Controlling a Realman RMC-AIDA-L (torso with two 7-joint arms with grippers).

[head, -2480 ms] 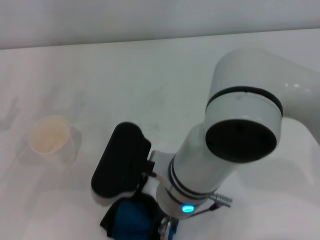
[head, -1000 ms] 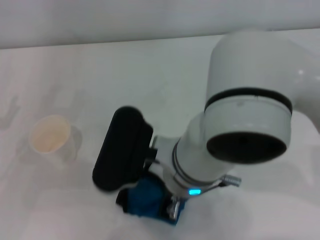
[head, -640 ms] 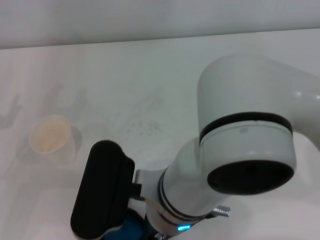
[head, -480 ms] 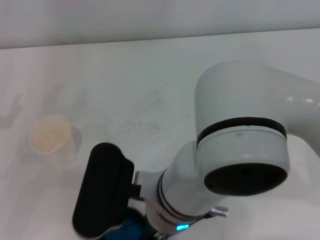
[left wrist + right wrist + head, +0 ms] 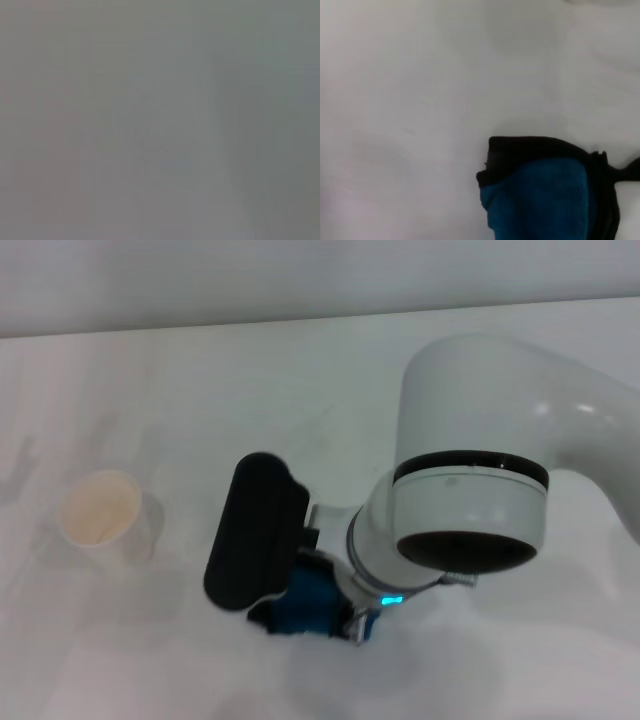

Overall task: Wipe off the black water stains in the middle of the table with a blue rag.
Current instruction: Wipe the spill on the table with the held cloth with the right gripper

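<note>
The right gripper (image 5: 345,625) presses the blue rag (image 5: 310,602) onto the table (image 5: 200,400) near its front middle; its claw seems clamped on the cloth, though the arm hides most of it. 1 white cup (image 5: 102,514) stands well left.

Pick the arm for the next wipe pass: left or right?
Right. Its arm is over the blue rag on the table, beside the cup. The left arm appears in no view. No stain is visible.
</note>
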